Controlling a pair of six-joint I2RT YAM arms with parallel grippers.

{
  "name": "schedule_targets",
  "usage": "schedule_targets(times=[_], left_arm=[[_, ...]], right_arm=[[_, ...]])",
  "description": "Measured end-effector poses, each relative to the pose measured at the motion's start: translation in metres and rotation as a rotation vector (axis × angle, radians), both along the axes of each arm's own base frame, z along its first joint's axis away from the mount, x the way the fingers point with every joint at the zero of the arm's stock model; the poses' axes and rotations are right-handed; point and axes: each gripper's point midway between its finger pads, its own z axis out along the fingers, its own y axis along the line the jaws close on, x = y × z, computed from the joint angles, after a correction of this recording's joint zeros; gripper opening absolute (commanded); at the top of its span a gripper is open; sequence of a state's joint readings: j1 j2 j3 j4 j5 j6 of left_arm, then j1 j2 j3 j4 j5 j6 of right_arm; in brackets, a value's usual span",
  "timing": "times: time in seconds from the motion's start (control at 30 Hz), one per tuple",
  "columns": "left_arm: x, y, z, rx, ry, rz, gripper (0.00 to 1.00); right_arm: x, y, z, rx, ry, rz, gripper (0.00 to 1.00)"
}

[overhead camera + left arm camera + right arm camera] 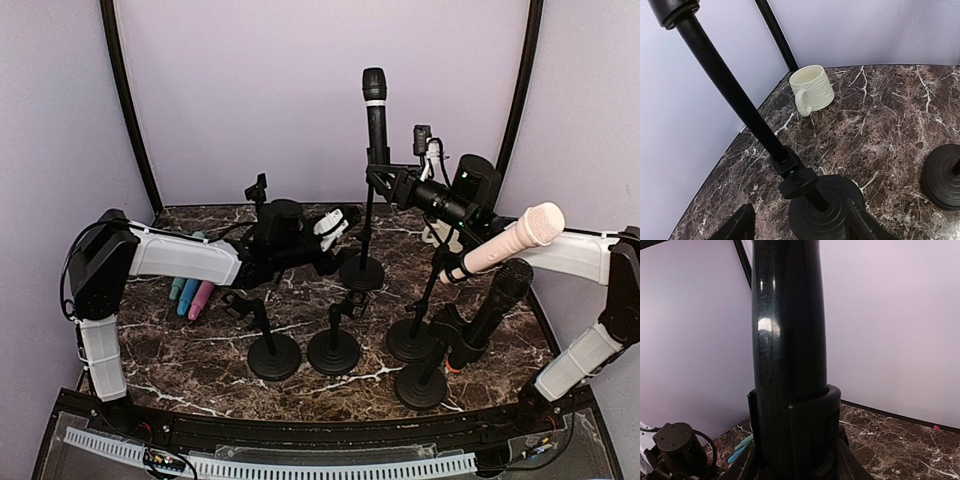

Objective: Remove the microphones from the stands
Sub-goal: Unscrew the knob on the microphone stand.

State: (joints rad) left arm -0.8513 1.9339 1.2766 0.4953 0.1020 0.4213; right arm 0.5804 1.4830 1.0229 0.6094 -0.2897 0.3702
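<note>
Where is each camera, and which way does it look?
Top external: above and behind, looking down at the table, left arm and right arm.
Left wrist: low on the left arm, facing the stand base and cream mug; left fingers show.
Right wrist: on the right arm, close against the black microphone; right fingers show.
Shared: top external and right wrist both see the black microphone.

Microphone (789, 320): glossy black barrel, upright, filling the centre of the frame. Its lower end is seated in a black clip (807, 430). Right gripper (796, 472): fingers lie against both sides of the clip. Background: lavender wall (890, 315), marble tabletop (890, 450), small pink speck (936, 427).
</note>
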Motion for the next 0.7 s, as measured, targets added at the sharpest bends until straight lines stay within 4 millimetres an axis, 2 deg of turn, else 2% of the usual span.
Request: schedule_targets(times=[0.1,0.17,0.37,0.5,0.7], left_arm=[[0.001,-0.003,-0.002,0.008,-0.032,0.006,0.5],[0.001,-0.006,-0.003,0.018,-0.056,0.012,0.47],[0.0,-0.014,-0.005,0.03,-0.111,0.03,0.44],[0.003,-0.016,-0.005,0.041,-0.151,0.06,0.46],[0.011,-0.016,-0.004,0.059,-0.236,0.142,0.42]], right_arm=[[0.0,0.0,0.001,0.006,0.001,0.001,0.1],[0.0,0.0,0.001,0.008,0.001,0.002,0.1],[-0.001,0.0,0.003,0.017,-0.006,0.002,0.1],[-0.001,0.0,0.004,0.023,-0.008,0.003,0.1],[0.0,0.0,0.004,0.031,-0.005,0.004,0.1]])
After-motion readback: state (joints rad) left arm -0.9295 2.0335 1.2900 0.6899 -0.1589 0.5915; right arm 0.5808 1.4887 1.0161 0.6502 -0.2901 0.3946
